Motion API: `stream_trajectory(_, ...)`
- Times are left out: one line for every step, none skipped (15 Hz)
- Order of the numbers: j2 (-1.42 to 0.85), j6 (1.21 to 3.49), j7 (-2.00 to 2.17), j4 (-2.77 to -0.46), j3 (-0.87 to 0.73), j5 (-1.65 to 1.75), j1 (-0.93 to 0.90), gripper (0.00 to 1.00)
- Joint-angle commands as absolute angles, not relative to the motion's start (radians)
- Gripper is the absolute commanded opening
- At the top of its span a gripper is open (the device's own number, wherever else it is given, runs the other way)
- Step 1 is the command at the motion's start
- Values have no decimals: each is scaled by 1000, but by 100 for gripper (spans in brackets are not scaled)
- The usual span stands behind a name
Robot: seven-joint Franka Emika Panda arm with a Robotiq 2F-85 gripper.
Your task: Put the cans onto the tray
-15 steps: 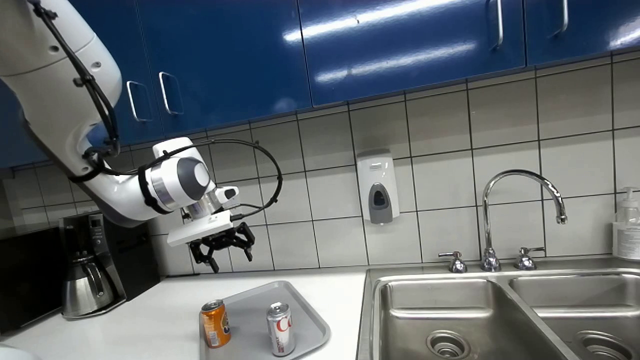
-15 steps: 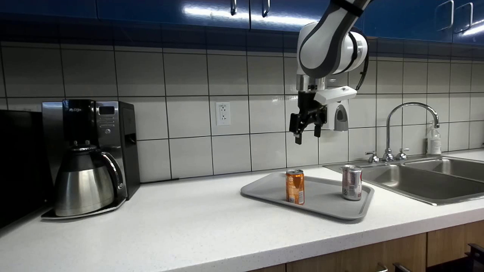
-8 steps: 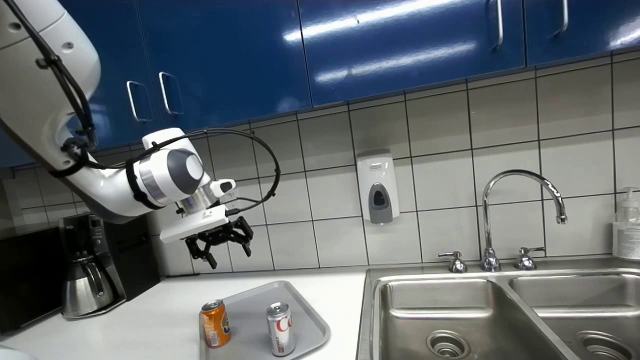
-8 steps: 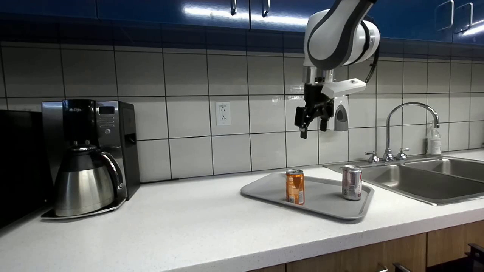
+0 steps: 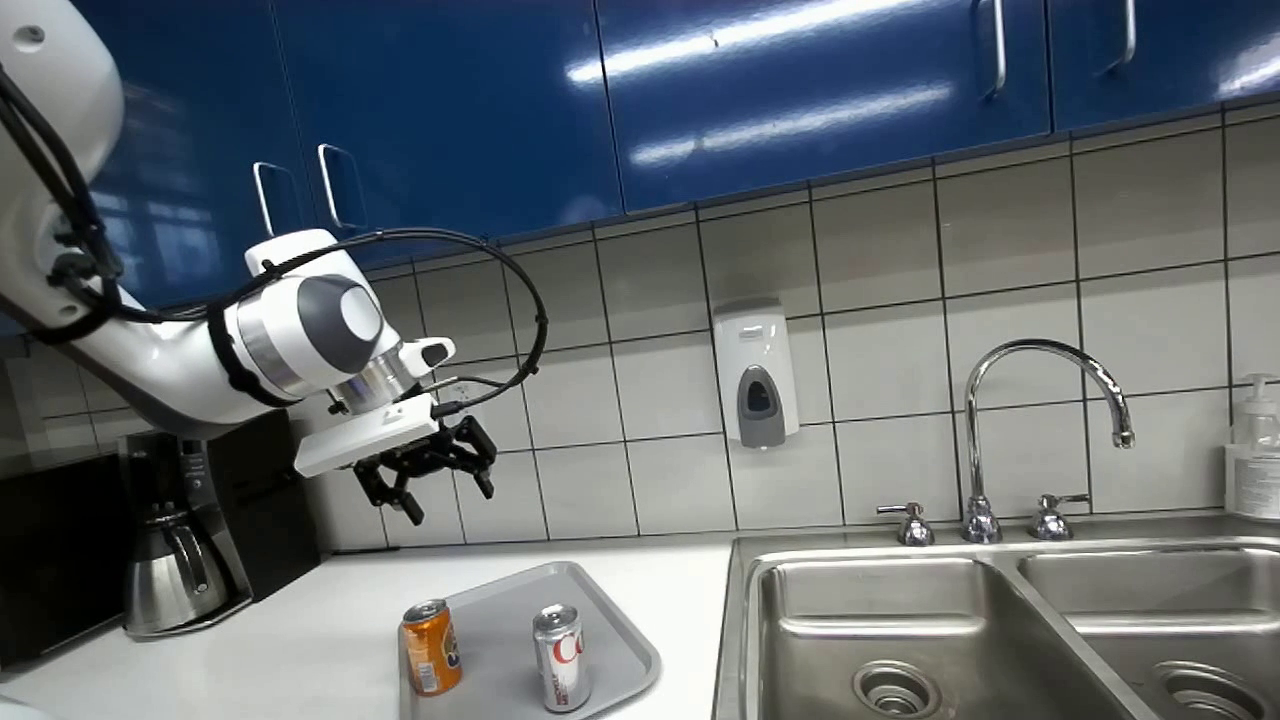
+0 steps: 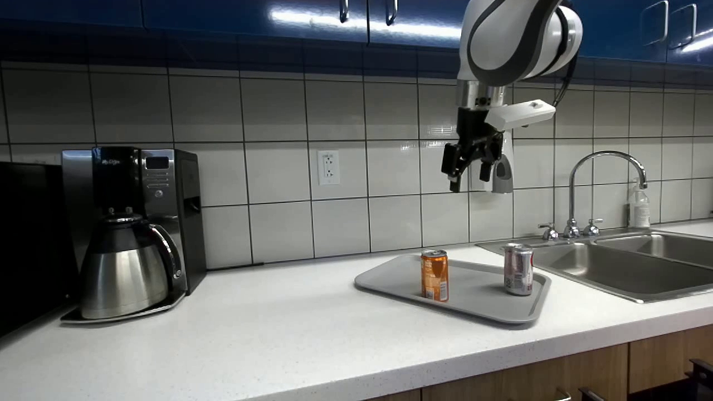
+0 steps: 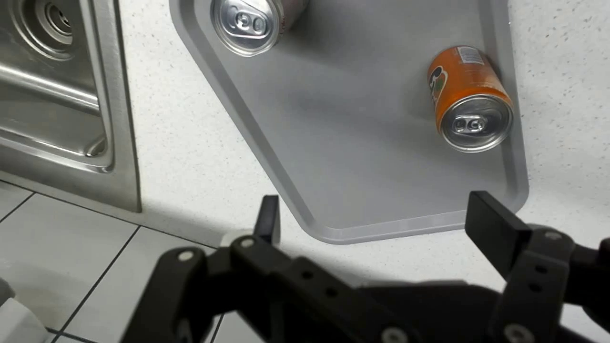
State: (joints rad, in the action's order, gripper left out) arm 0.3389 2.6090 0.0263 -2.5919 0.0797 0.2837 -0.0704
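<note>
The two black, blocky fingers (image 7: 495,233) are wide apart, holding nothing, high in the air. I guess they are up there so they can't bump anything. Below them, a flat light-grey tray (image 7: 362,157) with round corners and a low rim lies on a long, speckled white bench (image 6: 250,345). On the tray, nearer the fingers, stands a round orange metal can (image 7: 469,100) with a silver top, right by the rim; I can't tell if it touches the rim. Farther from the fingers, also on the tray, stands a round silver-grey metal can (image 5: 562,655) with a reddish mark, near another edge. The fingers touch neither one. Both cans are upright on their bottoms, which suits a flat tray: they should not roll, and the low rim may stop one sliding off. They are well apart, which should leave room for the fingers to go around one without hitting the other. A shiny steel sink (image 7: 119,186) is off to one side of the fingers, past the tray. The job looks done to me, so the fingers likely need only to move away. If they came down here, they could tip a can over.
</note>
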Motion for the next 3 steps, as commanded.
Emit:
stream_trajectory(350,2608,22,-2598,96,273,-54,100)
stream_trajectory(357,2608,23,-2603,98,273,-53,100)
stream_trajectory(361,2608,24,-2606,98,273,-53,100)
